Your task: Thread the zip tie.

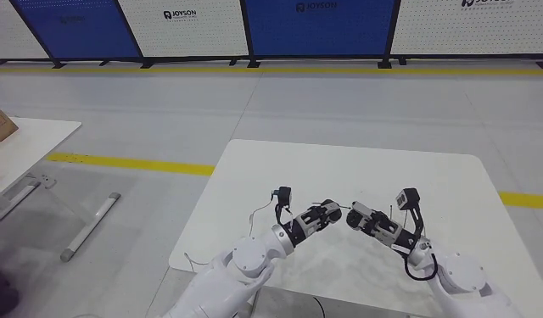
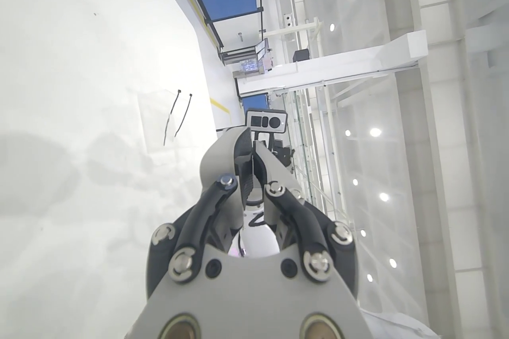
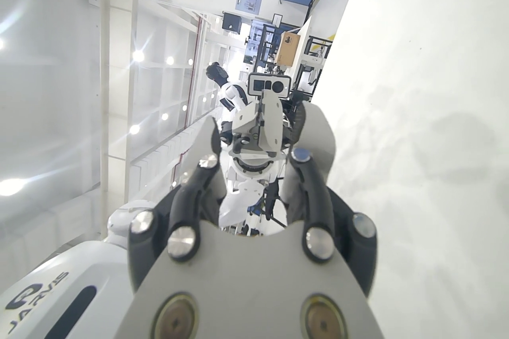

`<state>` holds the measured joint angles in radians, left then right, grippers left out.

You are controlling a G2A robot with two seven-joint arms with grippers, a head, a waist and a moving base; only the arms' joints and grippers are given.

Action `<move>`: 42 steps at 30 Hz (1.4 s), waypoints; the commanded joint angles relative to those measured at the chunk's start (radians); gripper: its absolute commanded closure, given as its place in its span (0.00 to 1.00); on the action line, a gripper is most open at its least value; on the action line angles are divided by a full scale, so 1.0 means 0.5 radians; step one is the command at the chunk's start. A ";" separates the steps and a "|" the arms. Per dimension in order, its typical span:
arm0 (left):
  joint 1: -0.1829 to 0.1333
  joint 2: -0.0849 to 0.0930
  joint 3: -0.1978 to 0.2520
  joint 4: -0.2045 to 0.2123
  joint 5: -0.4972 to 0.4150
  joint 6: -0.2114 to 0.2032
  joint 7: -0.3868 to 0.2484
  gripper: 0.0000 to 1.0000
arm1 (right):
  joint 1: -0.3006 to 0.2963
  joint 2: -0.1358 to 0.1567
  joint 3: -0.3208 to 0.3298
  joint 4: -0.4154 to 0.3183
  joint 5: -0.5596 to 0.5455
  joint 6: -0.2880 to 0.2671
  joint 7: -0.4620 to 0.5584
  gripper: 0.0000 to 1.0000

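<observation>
Item: zip ties (image 2: 183, 115), 2 pcs, black, thin, lying side by side on the white table (image 1: 424, 182), heads toward the far edge, well clear of both grippers.
Left gripper (image 2: 253, 154): jaws clenched, pads nearly touching. A thin pale line runs btwn them; can't tell if a strap is pinched.
Right gripper (image 3: 262, 126): jaws released, partly open, tips facing the left gripper's tips. Both hang mid-table, nose to nose.
Handling (est.): v. light, springy nylon. Strap is slick and bends easily; head is the stiffer block.
Grip pts (est.): one jaw just behind the head, the other close to the tail tip, w/ short free length so the tip doesn't droop off the slot.
Pickup risk (est.): lies flat on the table, little edge to catch, likely to skate under the pads.
Hidden/unclear: head slot orientation too small to read. Faint rectangular outline (image 2: 151, 126) around the ties, poss. a clear sheet, not certain. Ties can barely be picked out in top view. Contact btwn the grippers' tips unreadable.
</observation>
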<state>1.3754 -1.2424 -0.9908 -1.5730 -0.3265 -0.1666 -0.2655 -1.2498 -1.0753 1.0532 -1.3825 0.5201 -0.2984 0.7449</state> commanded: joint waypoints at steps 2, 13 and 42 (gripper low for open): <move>0.048 0.012 -0.040 -0.046 0.045 -0.050 0.023 1.00 | -0.014 0.002 0.032 0.010 0.014 -0.003 0.006 0.00; 0.211 0.042 -0.143 -0.188 0.210 -0.144 0.157 1.00 | -0.048 0.004 0.104 0.030 0.111 -0.004 0.013 0.00; 0.358 0.108 -0.333 -0.258 0.297 -0.057 -0.148 1.00 | -0.113 0.082 0.335 0.003 -0.161 0.099 0.367 0.00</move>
<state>1.5548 -1.1884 -1.1578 -1.7029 -0.1790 -0.1946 -0.3407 -1.3065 -1.0340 1.2214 -1.3814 0.4395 -0.2488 0.9292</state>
